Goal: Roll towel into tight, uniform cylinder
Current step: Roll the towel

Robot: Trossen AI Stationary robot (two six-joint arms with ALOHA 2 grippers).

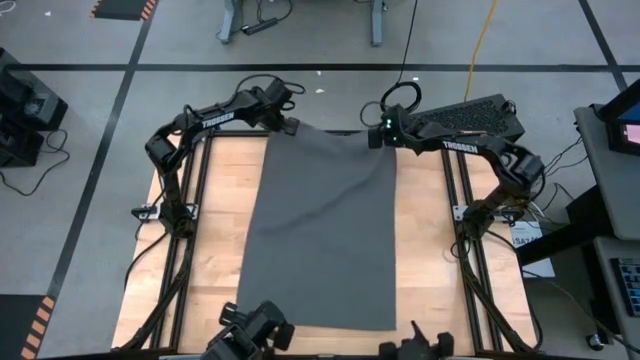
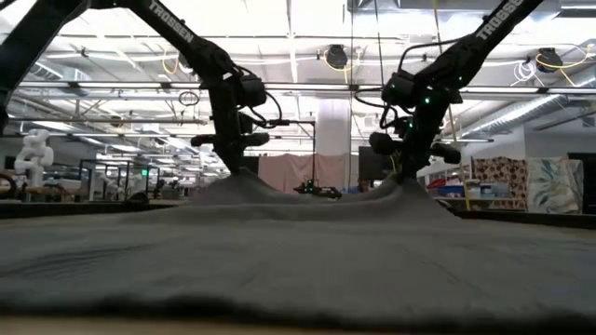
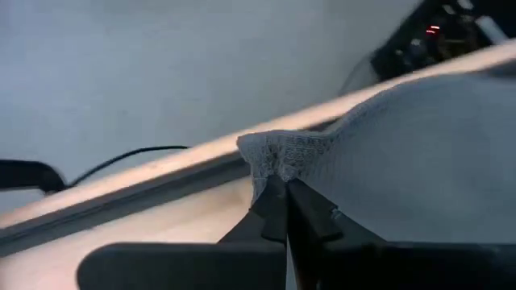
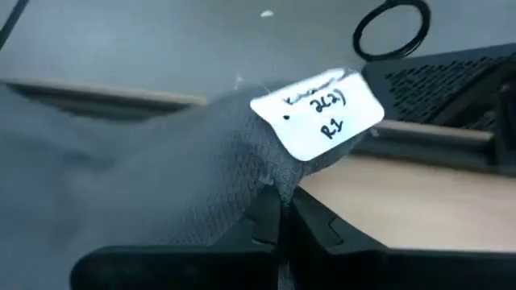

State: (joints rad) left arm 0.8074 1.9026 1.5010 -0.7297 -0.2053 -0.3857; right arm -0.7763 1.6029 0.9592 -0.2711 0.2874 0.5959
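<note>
You've got the towel (image 1: 320, 235) spread flat on the table (image 1: 225, 200), far corners pinched up. Your left gripper (image 3: 282, 193) is clamped on one corner, your right gripper (image 4: 282, 205) on the corner beside the tag (image 4: 318, 113).

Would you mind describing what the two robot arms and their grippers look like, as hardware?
Both arms are dark, near-black jointed links with white TROSSEN lettering, the left arm and the right arm alike. Black cables loop along them. A green light glows near the right wrist. The left gripper and the right gripper each have two slim black fingers.
</note>
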